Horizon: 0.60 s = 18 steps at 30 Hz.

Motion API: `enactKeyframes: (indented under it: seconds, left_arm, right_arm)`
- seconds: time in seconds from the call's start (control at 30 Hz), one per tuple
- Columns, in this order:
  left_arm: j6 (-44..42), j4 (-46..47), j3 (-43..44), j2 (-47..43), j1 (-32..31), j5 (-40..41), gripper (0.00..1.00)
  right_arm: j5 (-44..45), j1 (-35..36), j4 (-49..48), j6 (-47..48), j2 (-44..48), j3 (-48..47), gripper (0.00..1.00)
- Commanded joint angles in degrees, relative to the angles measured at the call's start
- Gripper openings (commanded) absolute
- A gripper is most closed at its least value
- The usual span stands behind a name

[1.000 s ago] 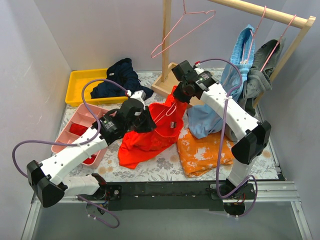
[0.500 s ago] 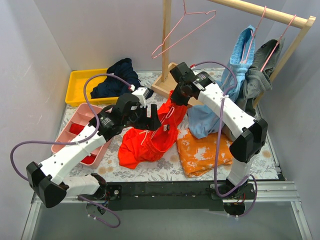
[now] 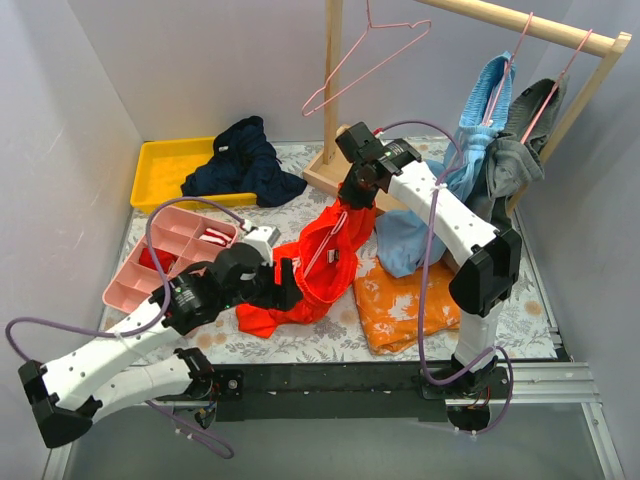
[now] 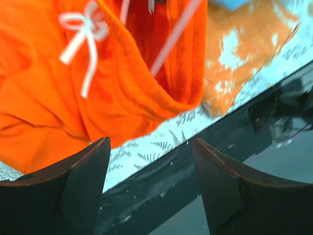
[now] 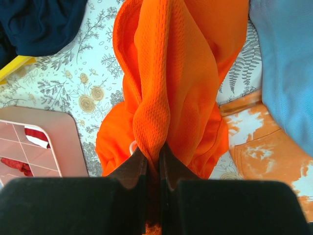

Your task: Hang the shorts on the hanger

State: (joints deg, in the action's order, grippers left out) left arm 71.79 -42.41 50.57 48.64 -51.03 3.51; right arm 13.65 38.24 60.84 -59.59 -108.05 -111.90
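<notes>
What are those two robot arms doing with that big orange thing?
They are trying to put the bright red-orange fabric shorts onto a thin pink wire hanger. The right gripper pinches a bunched fold of the shorts and lifts that end, while the rest lies on the flowery table. The hanger's wire crosses the open waistband. The left gripper is open beside the shorts, holding nothing. The shorts are not properly on the hanger yet.

Bright red-orange mesh shorts (image 3: pixel 312 272), hoisted by one pinched fold toward 1 o'clock, bunched, trailing onto the table (image 3: pixel 330 340) toward 7 o'clock. Thin pink wire hanger (image 3: pixel 322 248) slanting through the open waist, mostly hidden.
</notes>
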Motion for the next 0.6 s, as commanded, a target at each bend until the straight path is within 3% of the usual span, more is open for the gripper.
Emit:
enactKeyframes:
  seconds: [0.0, 0.2, 0.57]
  left_arm:
    - [6.5, -3.4, 0.9, 4.3, -10.0, 14.0, 0.67]
    - [10.1, -8.0, 4.0, 9.4, -16.1, 22.8, 0.73]
    - [2.9, -5.3, 9.3, 20.3, -22.9, 28.5, 0.82]
  right_arm:
    - [-0.6, -0.2, 1.5, 0.4, -0.8, -4.9, 0.01]
    - [-1.4, -1.0, 3.2, 1.8, -1.1, -6.8, 0.01]
    - [-3.5, -1.2, 4.1, 2.1, -0.6, -6.1, 0.01]
